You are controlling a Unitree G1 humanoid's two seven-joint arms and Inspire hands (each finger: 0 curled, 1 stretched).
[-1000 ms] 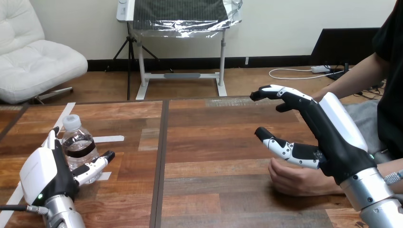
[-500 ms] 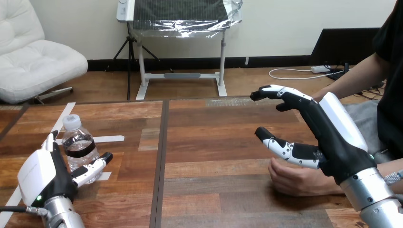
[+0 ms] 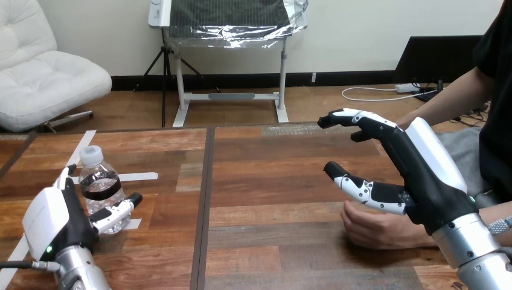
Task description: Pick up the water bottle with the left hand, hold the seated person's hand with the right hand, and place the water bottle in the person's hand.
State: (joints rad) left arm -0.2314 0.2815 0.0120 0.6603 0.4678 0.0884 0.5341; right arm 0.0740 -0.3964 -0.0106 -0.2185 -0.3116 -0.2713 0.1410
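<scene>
Little has changed over the last second: the left hand [image 3: 57, 220] has eased slightly back and down beside the bottle [image 3: 99, 184], and its fingers have closed slightly. The fingers [image 3: 64, 176] stand straight at the bottle's left and the thumb [image 3: 118, 211] reaches across the front of its base, so the hand brackets the bottle without clamping it. The bottle stands upright on the tabletop [image 3: 272, 169], near the left edge and next to a strip of white tape [image 3: 137, 176]. The right hand [image 3: 416, 175] has not moved; fingers and thumb are spread wide over the person's hand [image 3: 374, 228], which rests loosely curled on the wood, and nothing is curled round it. By my reading neither grasp is made yet, so the pickup comes first. The bare planks between the two offer a free path for the handover
</scene>
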